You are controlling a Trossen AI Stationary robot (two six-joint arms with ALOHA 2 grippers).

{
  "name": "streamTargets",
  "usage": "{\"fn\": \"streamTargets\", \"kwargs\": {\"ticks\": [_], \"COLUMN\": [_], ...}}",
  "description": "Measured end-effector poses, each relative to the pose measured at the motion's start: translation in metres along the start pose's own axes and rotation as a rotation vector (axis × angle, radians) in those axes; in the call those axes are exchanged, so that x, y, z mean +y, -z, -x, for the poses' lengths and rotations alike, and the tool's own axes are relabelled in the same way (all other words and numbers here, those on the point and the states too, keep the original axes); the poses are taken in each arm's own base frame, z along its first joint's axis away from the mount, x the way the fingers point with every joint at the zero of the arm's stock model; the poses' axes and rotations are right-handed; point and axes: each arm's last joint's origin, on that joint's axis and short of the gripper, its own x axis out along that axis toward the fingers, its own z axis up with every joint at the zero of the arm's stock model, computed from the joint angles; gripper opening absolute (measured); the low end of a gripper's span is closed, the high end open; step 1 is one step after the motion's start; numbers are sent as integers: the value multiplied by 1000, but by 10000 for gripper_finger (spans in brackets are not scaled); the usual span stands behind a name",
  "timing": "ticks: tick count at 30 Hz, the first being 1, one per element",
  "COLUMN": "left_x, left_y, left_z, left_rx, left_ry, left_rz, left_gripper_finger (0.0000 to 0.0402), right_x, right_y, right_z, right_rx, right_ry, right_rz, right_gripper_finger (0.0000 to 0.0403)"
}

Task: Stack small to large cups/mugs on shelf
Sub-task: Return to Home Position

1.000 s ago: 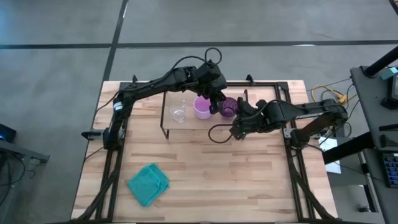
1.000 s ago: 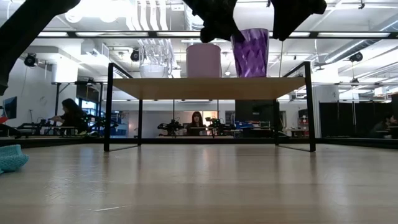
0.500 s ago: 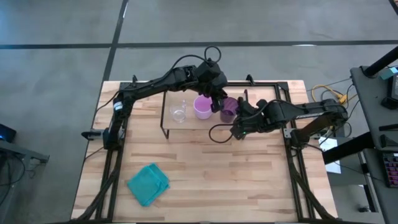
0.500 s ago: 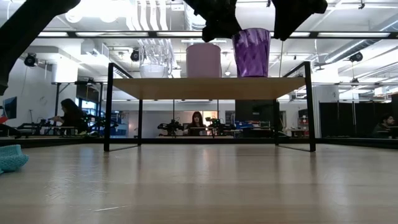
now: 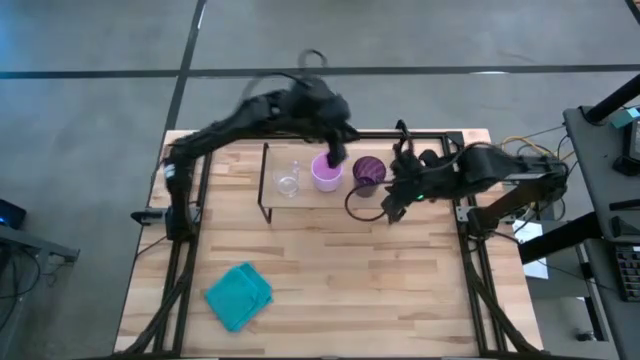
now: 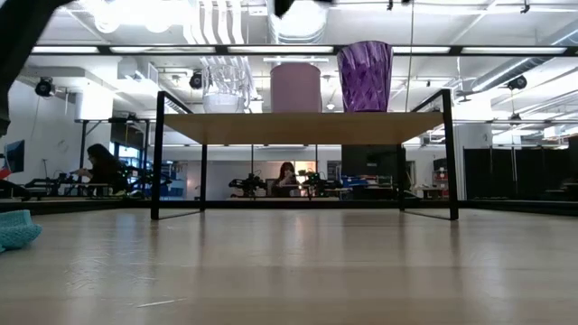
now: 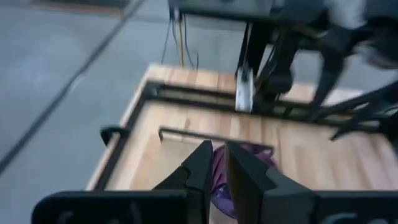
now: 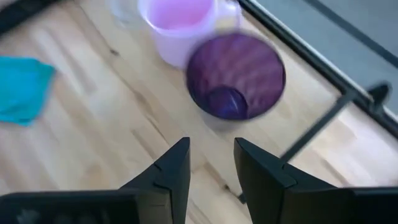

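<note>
On the shelf (image 6: 302,126) — glass (image 6: 226,84), pink mug (image 6: 296,87), purple cup (image 6: 365,76).

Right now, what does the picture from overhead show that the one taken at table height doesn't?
Only the overhead view shows both arms, the left gripper above the pink mug and the right gripper just off the shelf's end, plus the whole teal cloth. Only the table-height view shows the shelf's black legs, the room behind with seated people, and the cups' heights, with the purple cup tallest. Both show the three cups in a row on the shelf.
</note>
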Motion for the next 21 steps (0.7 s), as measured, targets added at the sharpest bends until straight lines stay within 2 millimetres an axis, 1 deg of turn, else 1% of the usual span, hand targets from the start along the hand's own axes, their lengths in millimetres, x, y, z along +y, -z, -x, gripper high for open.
{"fn": "streamTargets", "kwargs": {"ticks": [6,10,12,16,19,21], "left_x": [-11,-18,-21,-26,-29,-31], "left_y": [-24,-30,-30,-27,-20,-15], "left_z": [93,151,176,219,242,252], "left_rx": [-171,-283,-328,-392,-396,-385], "left_ry": [-8,-12,-13,-15,-6,7], "left_rz": [-21,-35,-40,-47,-5,63], "left_gripper_finger": [29,29,29,29,29,29], "right_x": [-10,-17,-21,-25,-27,-28], "right_y": [-19,-28,-31,-34,-35,-34], "right_z": [44,68,77,89,92,92], "right_rx": [-124,-193,-220,-261,-274,-274], "right_ry": [-115,-176,-198,-217,-218,-217], "right_rz": [4,-40,-54,-13,26,31], "right_gripper_finger": [118,118,118,118,118,118]}}
